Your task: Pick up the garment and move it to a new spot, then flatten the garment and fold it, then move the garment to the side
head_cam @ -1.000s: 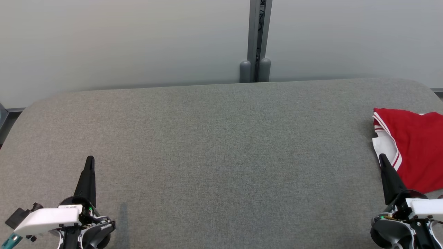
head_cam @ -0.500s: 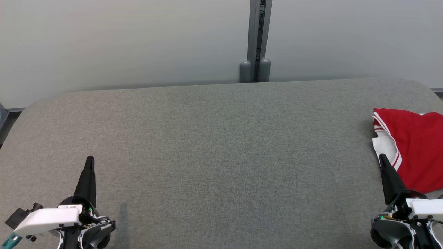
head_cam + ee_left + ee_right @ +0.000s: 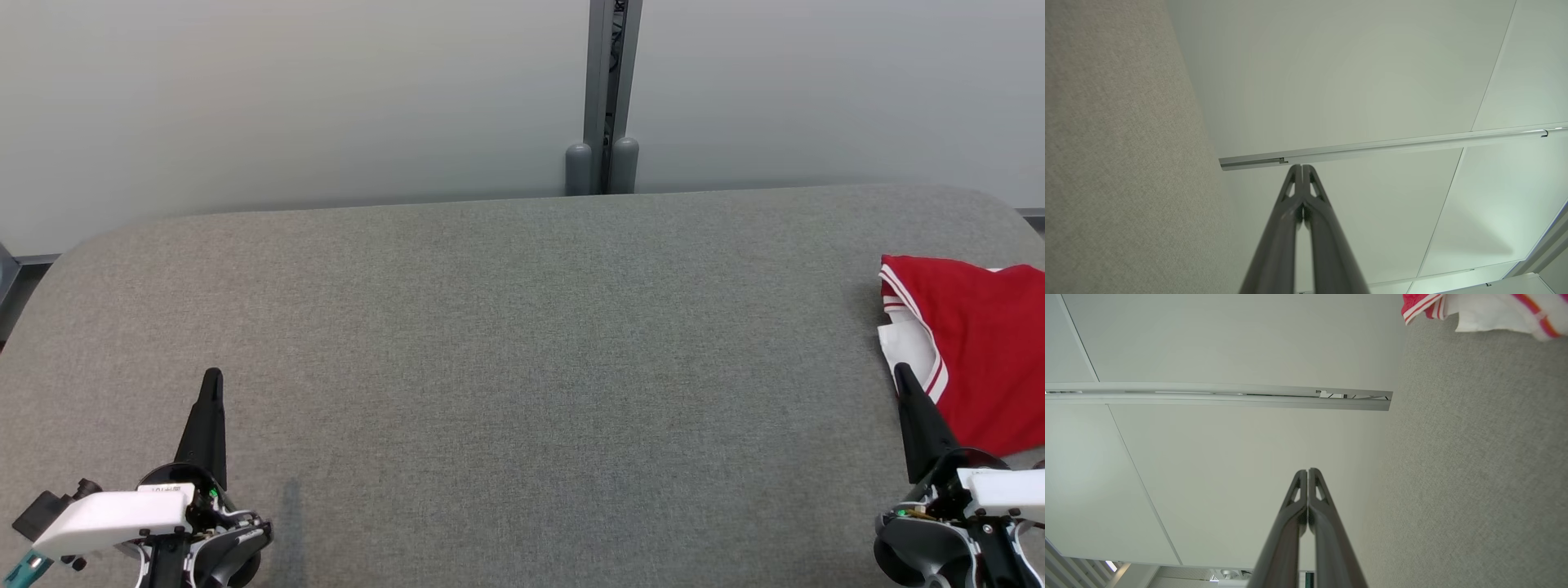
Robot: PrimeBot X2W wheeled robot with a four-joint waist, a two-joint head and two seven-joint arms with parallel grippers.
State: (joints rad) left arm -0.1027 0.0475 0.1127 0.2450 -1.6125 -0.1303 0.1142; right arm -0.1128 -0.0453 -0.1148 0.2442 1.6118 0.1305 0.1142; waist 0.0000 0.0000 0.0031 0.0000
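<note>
A big gray table [image 3: 522, 343] with soft cloth on top sits in front of the robot. It has round corners. Behind it is a plain pale wall [image 3: 286, 98] with a gray post [image 3: 611, 82] going up the middle.

The piece of clothing [image 3: 980, 351] lies on the table at the far right side, close to the right edge. It is red with thin white stripes, and a white part sticks out on its left side. It is not flat. It looks bunched and folded over, and part of it runs off the side of the head view.

The left gripper [image 3: 211, 376] is at the lower left, over bare table, far from the piece of clothing. Its two dark fingers [image 3: 1286, 228] are pressed together at the tips, and they hold nothing.

The right gripper [image 3: 901, 371] is at the lower right. Its fingers are shut tight together too, with nothing between them. In the head view its tip sits just at the near left edge of the piece of clothing, by the white part. In the right wrist view, some bare gray table shows between the fingers and the piece of clothing. Both grippers point away from the robot, toward the wall.
</note>
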